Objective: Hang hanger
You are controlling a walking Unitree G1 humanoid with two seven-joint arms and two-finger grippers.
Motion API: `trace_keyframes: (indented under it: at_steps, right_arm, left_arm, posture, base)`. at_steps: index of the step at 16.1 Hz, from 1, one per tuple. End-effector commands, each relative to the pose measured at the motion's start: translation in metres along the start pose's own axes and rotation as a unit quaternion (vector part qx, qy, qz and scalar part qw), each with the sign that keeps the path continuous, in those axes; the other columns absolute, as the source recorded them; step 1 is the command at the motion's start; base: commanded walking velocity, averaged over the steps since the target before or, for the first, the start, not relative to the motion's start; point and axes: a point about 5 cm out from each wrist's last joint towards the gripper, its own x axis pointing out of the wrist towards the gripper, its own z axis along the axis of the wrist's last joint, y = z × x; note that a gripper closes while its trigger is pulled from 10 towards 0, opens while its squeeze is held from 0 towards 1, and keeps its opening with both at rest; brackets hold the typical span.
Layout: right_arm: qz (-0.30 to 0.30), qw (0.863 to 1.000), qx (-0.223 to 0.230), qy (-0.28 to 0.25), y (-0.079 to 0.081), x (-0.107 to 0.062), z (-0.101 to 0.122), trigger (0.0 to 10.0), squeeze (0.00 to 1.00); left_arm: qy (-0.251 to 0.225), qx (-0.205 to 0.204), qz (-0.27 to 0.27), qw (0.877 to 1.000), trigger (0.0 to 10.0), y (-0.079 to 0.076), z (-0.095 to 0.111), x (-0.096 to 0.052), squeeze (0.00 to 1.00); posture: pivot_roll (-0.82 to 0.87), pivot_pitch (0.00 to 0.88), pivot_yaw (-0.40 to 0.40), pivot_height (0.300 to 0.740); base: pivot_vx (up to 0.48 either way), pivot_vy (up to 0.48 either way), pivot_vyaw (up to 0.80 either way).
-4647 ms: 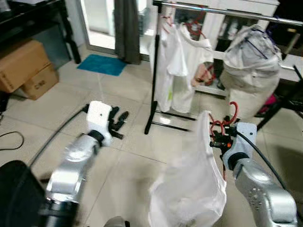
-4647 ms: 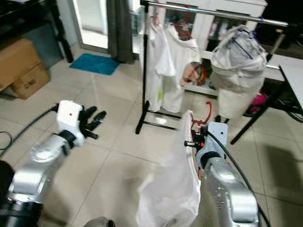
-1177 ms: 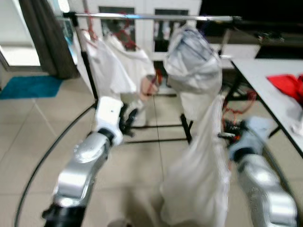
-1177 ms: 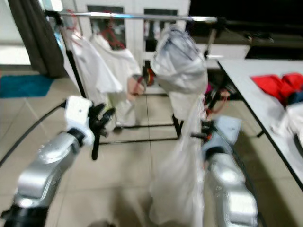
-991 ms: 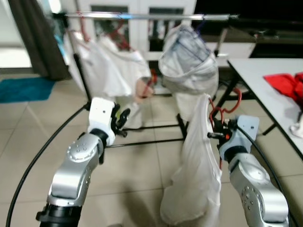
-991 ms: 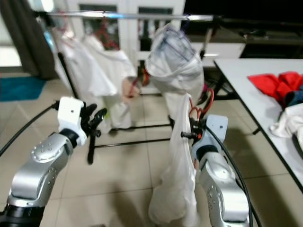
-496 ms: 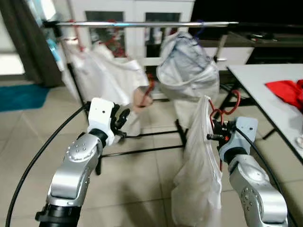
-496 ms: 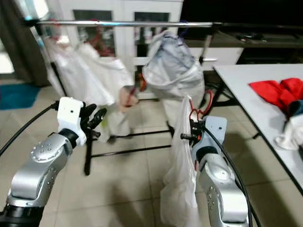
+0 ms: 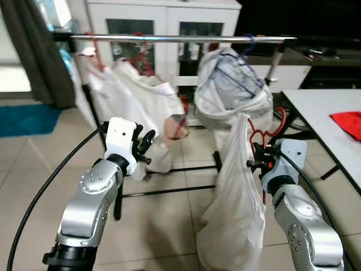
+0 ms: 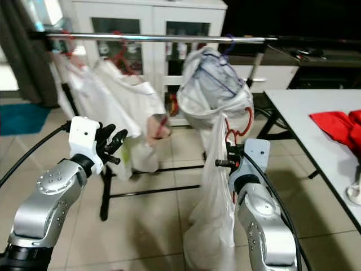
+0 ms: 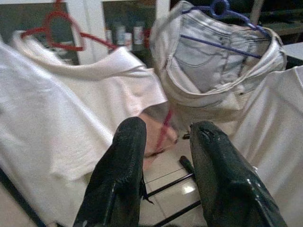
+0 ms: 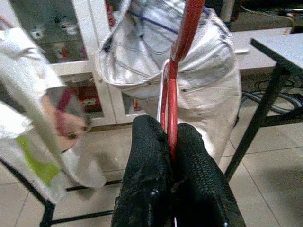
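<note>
The right gripper (image 12: 171,142) pinches the thin, rigid red hanger (image 9: 265,132) by its wire, well below and in front of the rail (image 9: 175,39), its limp white garment (image 9: 234,209) likely light but swaying; the left gripper (image 11: 163,142) hovers open.

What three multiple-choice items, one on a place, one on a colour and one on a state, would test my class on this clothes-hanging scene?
1. Where does the purple hanger hang?
A. on the rail
B. on the table
C. on the floor

2. What colour is the hanger in the right gripper?
A. blue
B. red
C. white

3. How is the left gripper?
A. shut on a shirt
B. shut on the rail
C. open, holding nothing

Answers:
1 A, its hook loops over the rail.
2 B, red wire runs between the fingers.
3 C, its fingers stand apart.
</note>
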Motion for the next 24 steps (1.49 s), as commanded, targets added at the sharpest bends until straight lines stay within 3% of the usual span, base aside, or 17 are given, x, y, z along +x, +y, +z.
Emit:
trace_keyframes:
  at_steps: [1,4,10,14,15,19,24]
  right_arm:
    - [-0.015,1.000,-0.004,-0.015,-0.007,-0.001,0.006,10.0,0.00]
    - [-0.012,1.000,-0.013,-0.006,-0.011,-0.004,0.003,10.0,0.00]
    - [-0.002,0.999,-0.034,-0.006,-0.024,-0.001,0.008,10.0,0.00]
    - [0.053,0.997,-0.048,0.018,-0.021,-0.003,0.004,10.0,0.00]
    - [0.054,0.996,-0.068,0.025,-0.022,-0.005,0.002,10.0,0.00]
    - [0.047,0.997,-0.062,0.026,-0.025,-0.005,0.003,10.0,0.00]
    - [0.131,0.981,-0.130,0.060,-0.021,-0.021,-0.004,10.0,0.00]
  left_arm:
    - [-0.007,0.001,-0.013,1.000,10.0,-0.007,0.005,0.002,0.00]
    - [-0.010,-0.018,-0.011,1.000,10.0,-0.009,0.004,0.001,0.00]
    - [-0.011,-0.012,-0.018,1.000,10.0,-0.010,0.004,0.006,0.00]
    - [-0.011,-0.010,-0.019,1.000,10.0,-0.010,0.004,0.005,0.00]
    - [-0.010,-0.010,-0.019,1.000,10.0,-0.011,0.003,0.005,0.00]
    - [-0.007,-0.010,-0.021,1.000,10.0,-0.012,0.001,0.002,0.00]
    - [-0.002,-0.007,-0.026,1.000,10.0,-0.015,-0.001,0.001,0.00]
  posture:
    - [-0.01,0.031,-0.043,0.740]
    - [-0.02,0.034,-0.057,0.740]
    - [-0.03,0.019,-0.047,0.740]
    - [-0.03,0.017,-0.044,0.740]
    - [-0.03,0.020,-0.046,0.740]
    - [-0.03,0.025,-0.046,0.740]
    - [-0.04,0.029,-0.047,0.740]
  base:
    - [0.349,0.000,0.00]
    - [0.351,0.000,0.00]
    - [0.357,0.000,0.00]
    - [0.359,0.000,0.00]
    - [0.360,0.000,0.80]
    - [0.364,0.000,0.50]
    - [0.365,0.000,0.00]
